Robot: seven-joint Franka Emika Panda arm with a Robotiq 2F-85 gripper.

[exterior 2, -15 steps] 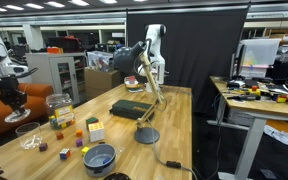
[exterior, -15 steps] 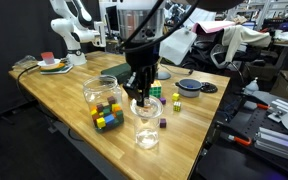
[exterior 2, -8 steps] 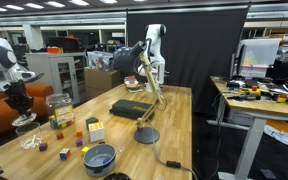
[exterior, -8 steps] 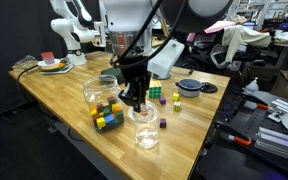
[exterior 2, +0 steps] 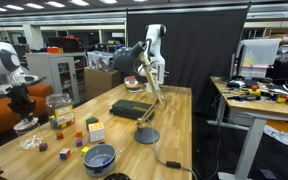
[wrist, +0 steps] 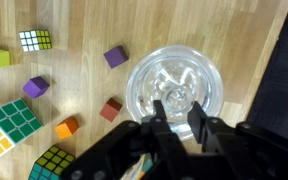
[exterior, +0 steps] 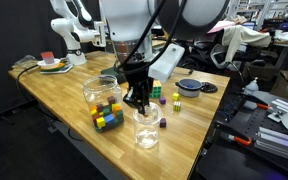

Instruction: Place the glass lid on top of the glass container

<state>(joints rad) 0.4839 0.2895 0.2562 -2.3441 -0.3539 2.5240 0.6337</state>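
Note:
My gripper (exterior: 138, 101) is shut on the knob of the glass lid (exterior: 143, 115), a small clear round disc, and holds it just above the glass container (exterior: 145, 135), a short clear cup near the table's front edge. In an exterior view the gripper (exterior 2: 26, 106) hangs over the lid (exterior 2: 26, 124) and the cup (exterior 2: 29, 141). In the wrist view the lid (wrist: 174, 75) fills the space under my fingers (wrist: 177, 112). The cup beneath it cannot be told apart there.
A larger clear jar with coloured cubes (exterior: 104, 104) stands close beside the cup. Small coloured cubes (wrist: 115, 57) and puzzle cubes (wrist: 35, 39) lie around it. A dark blue-grey dish (exterior: 190, 86), a black box (exterior 2: 129, 109) and a desk lamp base (exterior 2: 146, 136) sit farther off.
My gripper has carried the lid down and slightly sideways, and it now hangs over the glass cup.

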